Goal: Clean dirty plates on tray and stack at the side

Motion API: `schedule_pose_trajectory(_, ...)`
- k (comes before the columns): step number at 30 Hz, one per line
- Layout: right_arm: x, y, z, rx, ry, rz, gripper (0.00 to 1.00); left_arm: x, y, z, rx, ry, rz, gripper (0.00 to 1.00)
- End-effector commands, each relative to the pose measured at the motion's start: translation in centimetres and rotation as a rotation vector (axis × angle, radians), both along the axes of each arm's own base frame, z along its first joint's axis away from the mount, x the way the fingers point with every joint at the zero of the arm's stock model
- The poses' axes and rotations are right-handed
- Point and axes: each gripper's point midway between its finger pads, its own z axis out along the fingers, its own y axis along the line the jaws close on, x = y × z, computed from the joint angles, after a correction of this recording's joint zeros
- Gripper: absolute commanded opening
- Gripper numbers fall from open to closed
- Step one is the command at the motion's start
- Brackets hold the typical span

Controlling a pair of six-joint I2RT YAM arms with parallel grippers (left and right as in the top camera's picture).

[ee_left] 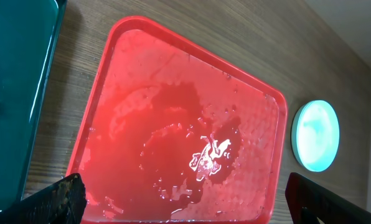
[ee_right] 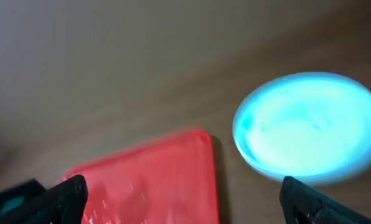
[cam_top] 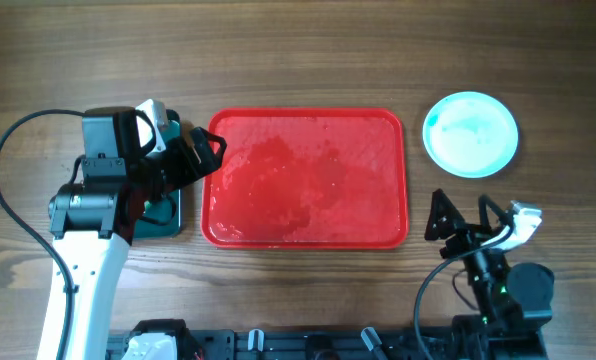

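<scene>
The red tray (cam_top: 308,232) lies mid-table, wet and holding no plates; it also shows in the left wrist view (ee_left: 111,81) and the right wrist view (ee_right: 173,168). A pale turquoise plate (cam_top: 470,133) sits on the table to the tray's right, with whitish smears on top; whether other plates lie under it I cannot tell. It shows in the left wrist view (ee_left: 315,135) and the right wrist view (ee_right: 307,127). My left gripper (cam_top: 210,152) is open and empty at the tray's left edge. My right gripper (cam_top: 460,218) is open and empty, near the table's front, below the plate.
A dark green-black tray (cam_top: 168,215) lies left of the red tray, partly under my left arm, and shows in the left wrist view (ee_left: 14,81). The robot base runs along the table's front edge (cam_top: 308,345).
</scene>
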Motion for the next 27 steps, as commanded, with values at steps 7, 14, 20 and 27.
schedule_pose_trajectory(7, 1.8, -1.6, -0.6, -0.09, -0.186, -0.093, 1.0, 0.0, -0.3, -0.1, 0.002, -0.003, -0.028, 1.0)
schedule_pose_trajectory(14, 1.8, -1.0, -0.7, -0.447, -0.218, -0.027, 1.0, 0.0, -0.3, -0.1, 0.003, -0.003, -0.028, 1.0)
schedule_pose_trajectory(20, 1.8, -0.5, -0.8, -0.399, -0.216, -0.003, 1.0, 0.0, -0.3, -0.1, 0.002, -0.003, -0.028, 1.0)
schedule_pose_trajectory(27, 1.8, -0.5, -0.8, -0.357, -0.213, -0.007, 1.0, 0.0, -0.3, -0.1, 0.002, -0.003, -0.028, 1.0)
